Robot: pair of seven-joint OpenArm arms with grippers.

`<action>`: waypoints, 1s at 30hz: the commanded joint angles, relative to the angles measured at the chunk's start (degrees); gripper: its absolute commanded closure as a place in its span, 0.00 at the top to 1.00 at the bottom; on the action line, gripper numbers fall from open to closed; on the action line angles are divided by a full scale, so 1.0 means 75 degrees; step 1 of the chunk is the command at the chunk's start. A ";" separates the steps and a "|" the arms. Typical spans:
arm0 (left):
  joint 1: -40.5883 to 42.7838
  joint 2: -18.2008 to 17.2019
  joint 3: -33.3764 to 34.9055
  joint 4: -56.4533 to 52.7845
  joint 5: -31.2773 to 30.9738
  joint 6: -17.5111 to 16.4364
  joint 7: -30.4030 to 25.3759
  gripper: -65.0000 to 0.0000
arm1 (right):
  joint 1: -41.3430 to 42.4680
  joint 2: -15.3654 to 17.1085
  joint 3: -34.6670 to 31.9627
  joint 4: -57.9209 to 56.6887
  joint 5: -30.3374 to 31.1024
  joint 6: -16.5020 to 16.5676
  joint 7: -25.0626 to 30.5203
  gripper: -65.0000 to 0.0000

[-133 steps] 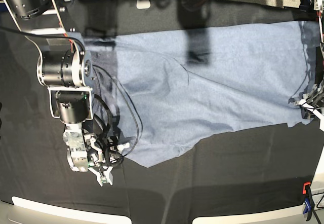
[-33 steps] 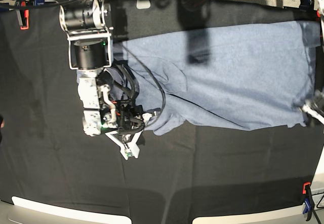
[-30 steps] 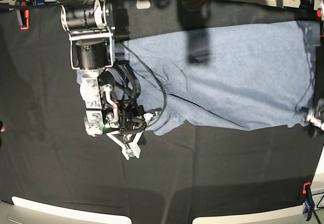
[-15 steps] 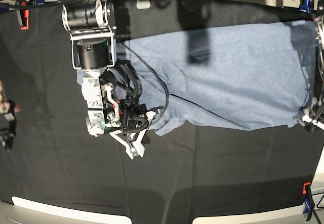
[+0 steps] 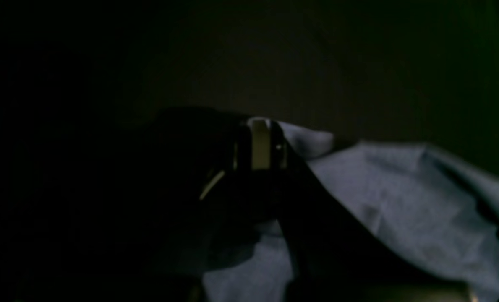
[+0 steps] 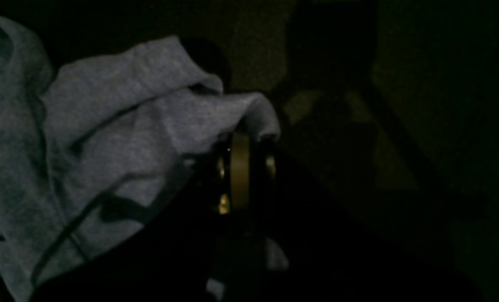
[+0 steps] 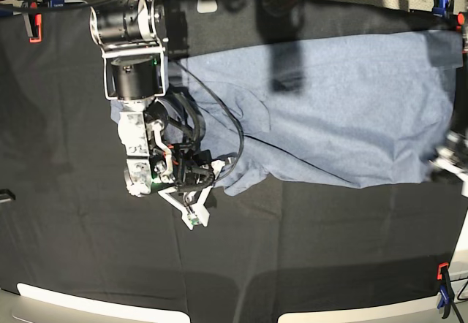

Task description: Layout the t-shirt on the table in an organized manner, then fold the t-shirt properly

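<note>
Left side of base view: right gripper [image 7: 196, 210] pressed together on a bunched corner of the t-shirt [image 7: 329, 104], at the garment's left near edge. In the right wrist view the cloth puckers over the closed tips [image 6: 241, 142], so it reads as a pinch on fabric.

Centre: t-shirt lies on the table [image 7: 73, 191] with its long axis running left to right, toward the far half of the black cloth. The body stretches away to the right of the right gripper. A diagonal crease runs through the left part; that end is rumpled, the right end flatter.

Right edge: left gripper [image 7: 450, 164] sits at the shirt's right near corner, mostly cut off in base view. Left wrist view is dim, but the tips [image 5: 259, 140] look closed with blue cloth gathered beside them, probably pinched.

Each arm holds its own end; pulling apart along the long axis would flatten the shirt. Clamp [image 7: 443, 275] at near right corner, well clear.
</note>
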 commanded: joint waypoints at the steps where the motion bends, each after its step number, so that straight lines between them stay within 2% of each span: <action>1: -0.0192 -0.0239 -0.0044 0.0154 -0.0318 -0.0130 -0.0012 0.00 | 0.0189 -0.0020 -0.0012 0.0085 0.0023 0.0087 0.0184 0.00; 5: 0.0096 -0.0484 -0.0656 0.0399 -0.1676 -0.0130 0.0828 0.00 | 0.0189 -0.0023 -0.0012 0.0099 0.0026 0.0087 0.0385 0.00; 8: 0.0749 -0.0455 -0.1518 0.0836 -0.2232 -0.0130 0.1556 0.00 | 0.0187 -0.0020 -0.0012 0.0099 -0.0035 0.0087 0.0379 0.00; 13: 0.2597 -0.0178 -0.2515 0.2154 -0.2841 -0.0130 0.1751 0.00 | 0.0189 -0.0023 -0.0012 0.0099 -0.0172 0.0087 0.0379 0.00; 18: 0.4497 0.0539 -0.3340 0.4045 -0.2713 -0.0130 0.1743 0.00 | 0.0189 -0.0023 -0.0012 0.0099 -0.0172 0.0087 0.0388 0.00; 22: 0.5295 0.1157 -0.3856 0.4969 -0.1906 -0.0130 0.1682 0.00 | 0.0189 -0.0023 -0.0012 0.0099 -0.0172 0.0087 0.0379 0.00; 24: 0.5426 0.1274 -0.3963 0.5138 -0.1498 -0.0130 0.1693 0.00 | 0.0189 -0.0023 -0.0012 0.0099 -0.0172 0.0087 0.0376 0.00; 25: 0.5458 0.1268 -0.3975 0.5179 -0.1326 -0.0130 0.1693 0.07 | 0.0189 -0.0023 -0.0012 0.0099 -0.0172 0.0087 0.0373 0.00; 28: 0.5453 0.1122 -0.3981 0.5193 -0.1189 -0.0130 0.1684 0.35 | 0.0189 -0.0023 -0.0012 0.0099 -0.0172 0.0087 0.0370 0.00; 30: 0.5450 0.0944 -0.3981 0.5193 -0.1317 -0.0130 0.1603 0.42 | 0.0189 -0.0023 -0.0012 0.0099 -0.0172 0.0087 0.0370 0.00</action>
